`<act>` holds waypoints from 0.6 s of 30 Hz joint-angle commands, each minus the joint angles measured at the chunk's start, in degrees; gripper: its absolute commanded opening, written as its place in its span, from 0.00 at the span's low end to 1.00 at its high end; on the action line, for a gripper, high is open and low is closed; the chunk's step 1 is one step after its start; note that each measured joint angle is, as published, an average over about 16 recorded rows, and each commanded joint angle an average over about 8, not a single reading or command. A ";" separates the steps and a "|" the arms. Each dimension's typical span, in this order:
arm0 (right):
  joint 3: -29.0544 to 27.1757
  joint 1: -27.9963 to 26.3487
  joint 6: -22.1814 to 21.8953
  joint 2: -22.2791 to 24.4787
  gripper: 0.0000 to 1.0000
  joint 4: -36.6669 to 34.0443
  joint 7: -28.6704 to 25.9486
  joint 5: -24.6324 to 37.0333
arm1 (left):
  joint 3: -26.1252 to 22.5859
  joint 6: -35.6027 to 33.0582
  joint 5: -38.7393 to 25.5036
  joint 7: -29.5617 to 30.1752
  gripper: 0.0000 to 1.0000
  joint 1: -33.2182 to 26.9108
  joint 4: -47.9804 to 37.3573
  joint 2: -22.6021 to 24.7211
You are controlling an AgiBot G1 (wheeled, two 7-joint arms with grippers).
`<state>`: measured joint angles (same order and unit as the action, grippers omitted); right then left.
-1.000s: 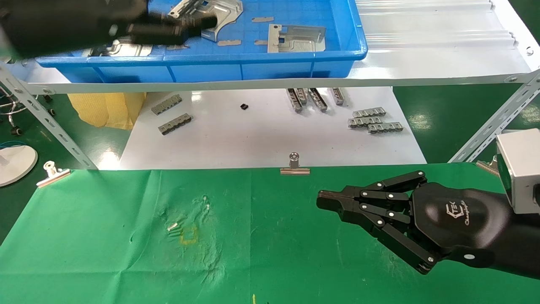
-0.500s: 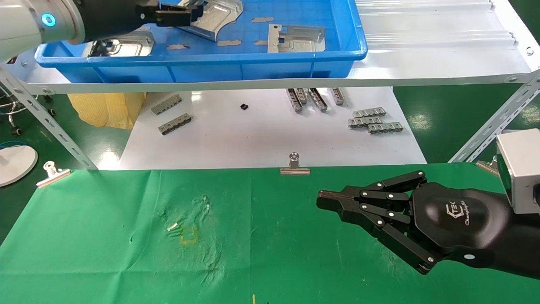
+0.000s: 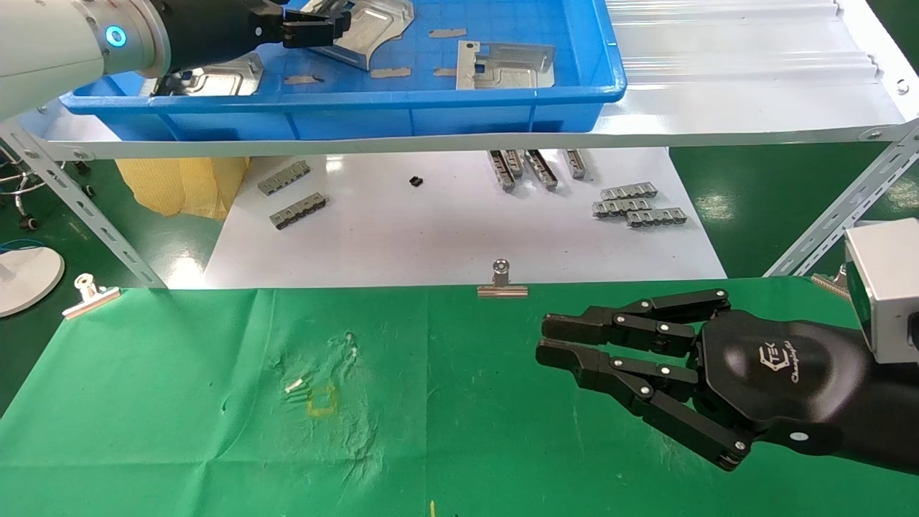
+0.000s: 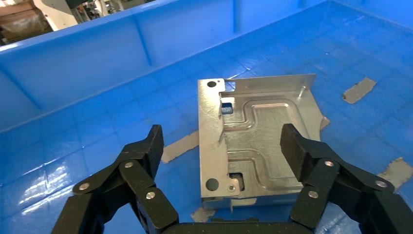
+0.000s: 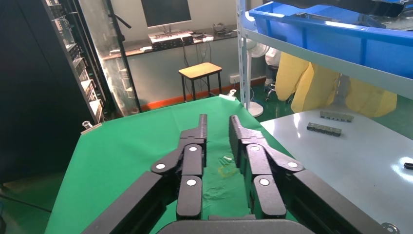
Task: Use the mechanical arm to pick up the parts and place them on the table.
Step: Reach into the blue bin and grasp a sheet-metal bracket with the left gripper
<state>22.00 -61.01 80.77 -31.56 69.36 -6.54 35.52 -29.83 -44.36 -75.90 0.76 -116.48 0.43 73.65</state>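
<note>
— So, what does the head view give you?

— My left hand is up inside the blue tray on the shelf, reaching among the parts. My right hand hovers high over the green table, fingers slightly parted and holding nothing. I judge it is parked there out of the way.

— And the left wrist view?

— The left hand is wide open, one finger on each side of a part that lies flat on the tray floor. Neither finger touches the plate. I read that straddle as lining up to close across its width.

— The right wrist view?

— Just the right hand, a narrow gap between its fingers, above the cloth. Nothing from the tray lies there yet, so no part has reached the table.

— Any risk?

— The plate is thin, with bent-up edges; I think the fingers could slide over it.
</note>
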 commanded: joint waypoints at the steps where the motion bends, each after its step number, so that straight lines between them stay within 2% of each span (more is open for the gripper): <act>1: 0.00 0.00 0.00 0.00 1.00 0.00 0.00 0.00 | -0.05 0.55 -0.08 -0.06 0.00 -0.01 -0.18 0.27; 18: 0.00 0.00 0.00 0.00 1.00 0.00 0.00 0.00 | -0.23 2.32 -0.33 -0.37 0.00 0.05 -0.30 1.14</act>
<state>22.00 -61.01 80.77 -31.56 69.36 -6.54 35.52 -29.97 -42.09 -76.11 0.40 -116.43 0.17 74.70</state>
